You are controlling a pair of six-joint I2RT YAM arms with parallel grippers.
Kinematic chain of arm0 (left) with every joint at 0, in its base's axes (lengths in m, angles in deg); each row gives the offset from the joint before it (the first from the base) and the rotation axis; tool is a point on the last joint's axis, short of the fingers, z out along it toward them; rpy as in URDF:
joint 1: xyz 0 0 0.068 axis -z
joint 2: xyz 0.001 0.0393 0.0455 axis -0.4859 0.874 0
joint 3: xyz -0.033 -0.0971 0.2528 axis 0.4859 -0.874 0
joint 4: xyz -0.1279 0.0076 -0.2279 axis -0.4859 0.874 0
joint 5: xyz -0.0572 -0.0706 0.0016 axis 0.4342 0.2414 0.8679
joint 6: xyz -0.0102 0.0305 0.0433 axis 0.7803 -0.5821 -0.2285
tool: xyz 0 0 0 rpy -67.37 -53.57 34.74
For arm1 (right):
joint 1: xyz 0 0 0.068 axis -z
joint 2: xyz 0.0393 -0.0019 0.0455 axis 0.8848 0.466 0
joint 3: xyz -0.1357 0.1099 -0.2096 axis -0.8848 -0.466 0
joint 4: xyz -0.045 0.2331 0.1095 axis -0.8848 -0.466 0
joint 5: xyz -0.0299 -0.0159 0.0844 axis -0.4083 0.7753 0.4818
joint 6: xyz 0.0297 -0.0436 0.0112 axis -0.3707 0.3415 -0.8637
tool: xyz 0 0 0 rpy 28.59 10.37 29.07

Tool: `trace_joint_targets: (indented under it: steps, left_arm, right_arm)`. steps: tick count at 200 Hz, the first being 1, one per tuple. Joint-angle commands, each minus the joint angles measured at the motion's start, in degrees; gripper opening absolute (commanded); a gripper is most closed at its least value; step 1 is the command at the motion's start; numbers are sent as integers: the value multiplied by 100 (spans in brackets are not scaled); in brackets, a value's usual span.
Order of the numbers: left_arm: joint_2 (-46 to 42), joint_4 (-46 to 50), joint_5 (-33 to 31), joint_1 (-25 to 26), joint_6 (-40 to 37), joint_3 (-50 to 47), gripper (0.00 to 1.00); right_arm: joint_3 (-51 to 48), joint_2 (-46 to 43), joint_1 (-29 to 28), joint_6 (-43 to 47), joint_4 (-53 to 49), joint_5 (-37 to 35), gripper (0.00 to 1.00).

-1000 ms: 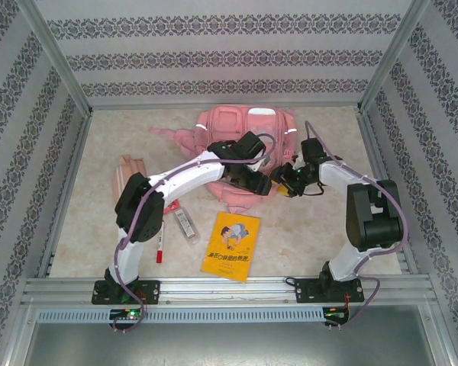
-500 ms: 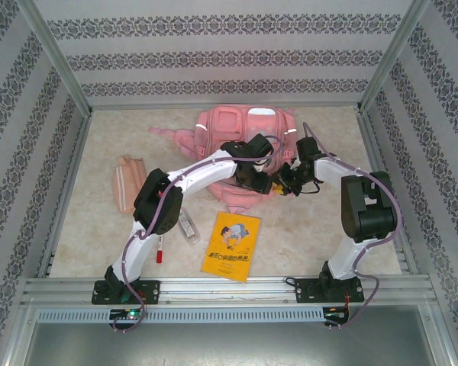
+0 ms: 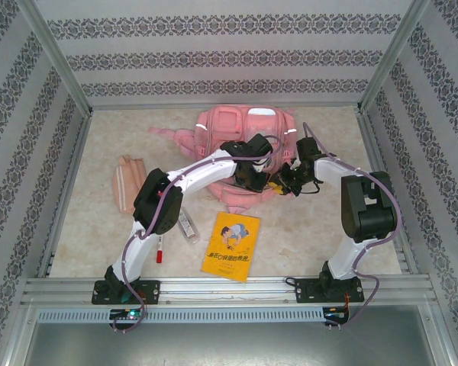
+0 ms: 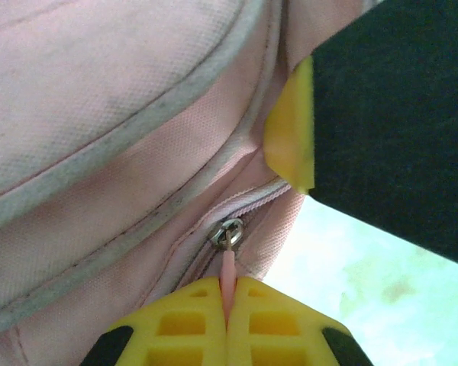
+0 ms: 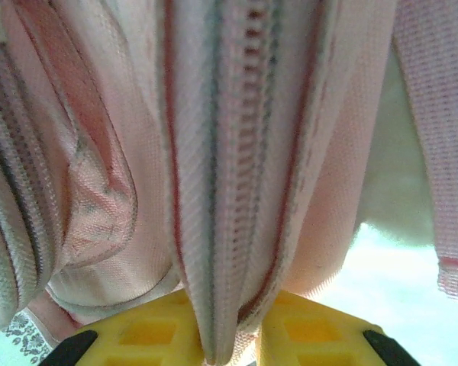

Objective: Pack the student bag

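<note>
Marbled tabletop (image 3: 305, 229) carries the student bag (image 3: 244, 126), its near edge directly ahead of both arms: left gripper (image 4: 227, 314) pinched on the pink zipper pull (image 4: 227, 268), right gripper (image 5: 229, 332) clamped on the zipper seam (image 5: 244, 152), so unzipping looks the step in hand, next needing a steady pull along the track.

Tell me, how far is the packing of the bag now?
Done: nothing packed; the yellow book, red pen and peach pouch lie on the table. In hand: left pincer shut on the zipper pull, right pincer pinching the zipper band of the backpack. Left: unzip, load items.
</note>
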Motion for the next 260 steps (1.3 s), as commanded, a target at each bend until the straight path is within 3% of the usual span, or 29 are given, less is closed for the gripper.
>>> trace_joint_targets:
  steps: [1, 12, 35, 84, 102, 121, 129, 167, 205, 221, 240, 260]
  left_arm:
    - [-186, -54, 337, -192, -221, 1, 0]
    - [-323, 60, 314, -238, -307, -12, 0]
    - [-910, 57, 167, -382, -386, -381, 0]
    - [-2432, -602, 315, -1010, -489, -2429, 0]
    - [-2865, -1024, 548, -1185, -486, -3280, 0]
    - [-3114, -1412, 932, -1200, -457, -3695, 0]
    - [-3113, -1530, 1092, -1199, -338, -3693, 0]
    - [-3073, -1901, 1474, -1191, -138, -3272, 0]
    - [-2962, -1728, 1741, -1191, -267, -2760, 0]
    - [-2906, -1627, 1766, -1198, -342, -2648, 0]
    - [-2906, -1689, 1796, -1200, -336, -2646, 0]
    - [-2907, -1800, 1822, -1199, -308, -2661, 0]
  right_arm:
    - [-91, -120, -14, 76, 50, 22, 21]
    - [-109, -146, 3, 86, 61, -45, 20]
    - [-90, -108, 88, 159, 58, -217, 9]
    - [15, 28, 380, 398, 20, -394, 3]
    - [4, 8, 501, 575, 40, -363, 10]
    - [-13, -290, 492, 979, 8, -231, 31]
    - [-46, -507, 451, 1269, 30, -165, 36]
    - [-229, -1644, 24, 3561, 504, 328, 43]
    - [-476, -2003, -1011, 7225, 1146, -48, 50]
    - [-451, -1824, -1095, 8614, 859, 271, 52]
    - [15, -1409, -1136, 9963, -153, 569, 54]
    - [535, -952, -1238, 10603, -979, 729, 54]
